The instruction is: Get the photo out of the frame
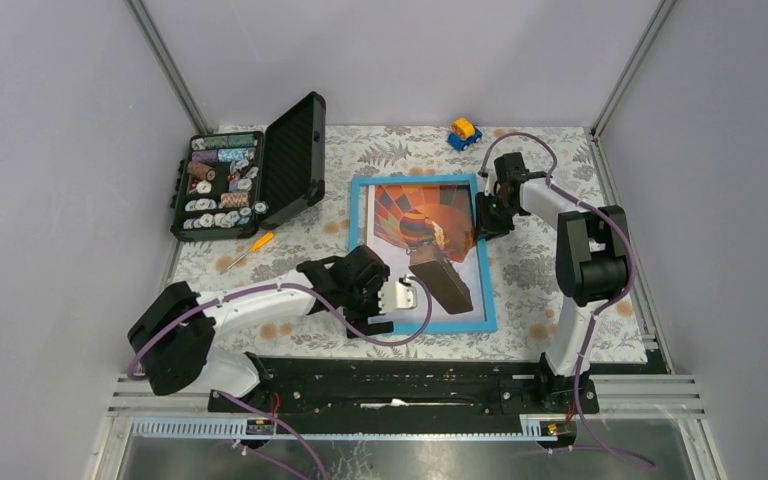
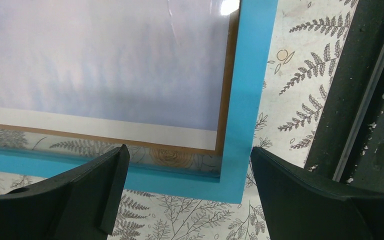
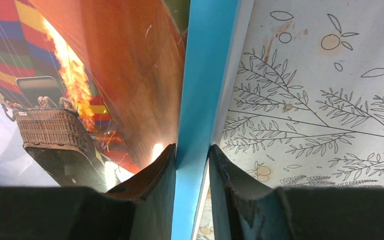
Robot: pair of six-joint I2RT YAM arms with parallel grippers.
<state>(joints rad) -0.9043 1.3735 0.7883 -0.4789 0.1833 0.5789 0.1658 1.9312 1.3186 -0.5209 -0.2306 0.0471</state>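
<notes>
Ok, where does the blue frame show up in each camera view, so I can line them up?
Top external: the frame lies flat mid-table, between the two arms.
Left wrist: its corner sits between the open left gripper fingers.
Right wrist: its side rail runs up the middle, pinched by the right gripper.
Shared landmark: the photo inside it.

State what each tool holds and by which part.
Right tool pinches the frame by its blue right border. Left tool is open, holding nothing.
</notes>
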